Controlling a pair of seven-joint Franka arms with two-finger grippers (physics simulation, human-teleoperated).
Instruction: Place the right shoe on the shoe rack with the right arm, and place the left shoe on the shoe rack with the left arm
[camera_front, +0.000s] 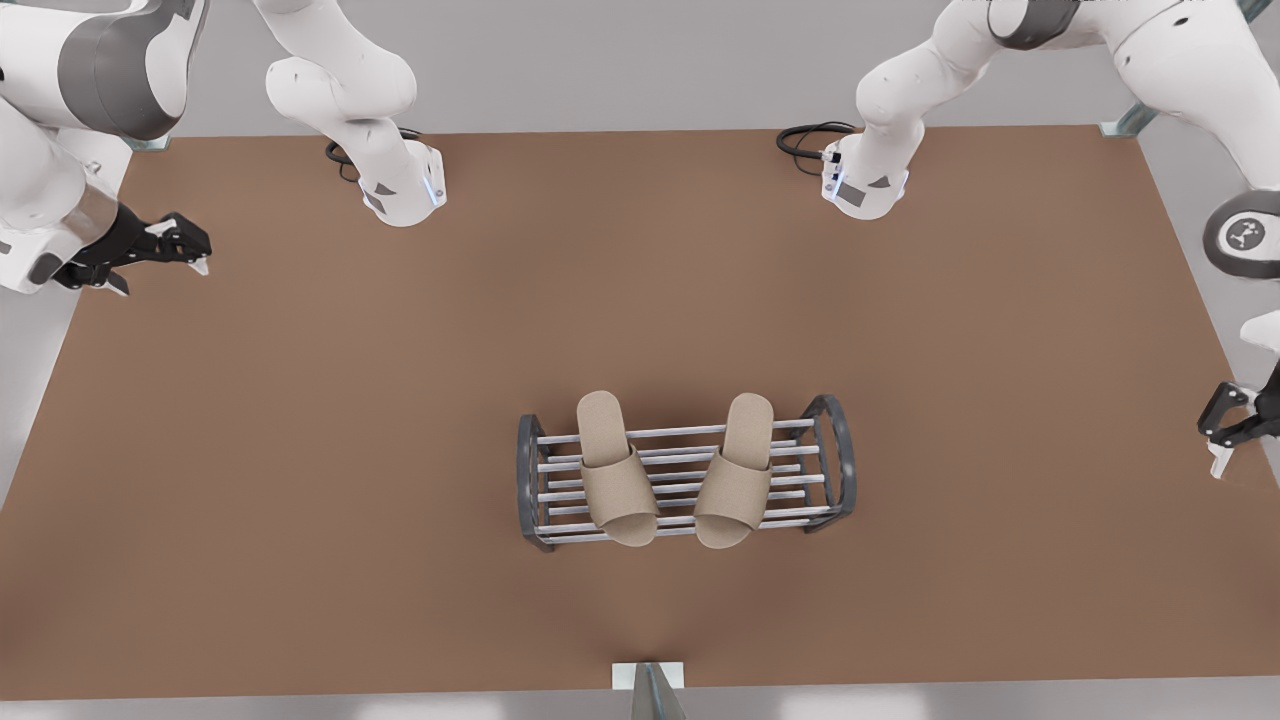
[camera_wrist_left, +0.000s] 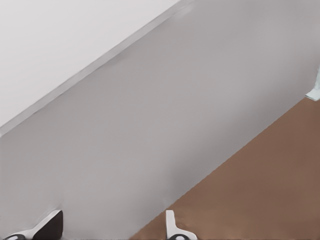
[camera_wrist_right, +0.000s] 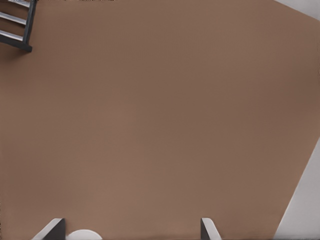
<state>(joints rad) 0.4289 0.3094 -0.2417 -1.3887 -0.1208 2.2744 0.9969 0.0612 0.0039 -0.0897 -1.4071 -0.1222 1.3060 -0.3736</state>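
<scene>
Slippers sit side by side on the shoe rack in the front view, near the middle of the brown table. We take the one toward the front view's left as the right shoe and the one toward the front view's right as the left shoe. Both lie across the silver bars between the dark end frames, with their open toes over the edge of the rack facing the camera and their heels toward the arm bases. They are close together, but they do not touch. The right gripper hangs over the table's edge at the front view's left, well apart from the rack, fingers spread and holding nothing. The left gripper hangs just off the table's edge at the front view's right, likewise parted and empty. In the left wrist view we see the left gripper with its two fingertips wide apart over grey floor, and a corner of the table beside it. In the right wrist view the right gripper shows both fingertips spread, nothing between them, above bare table, with one end of the shoe rack far off.
</scene>
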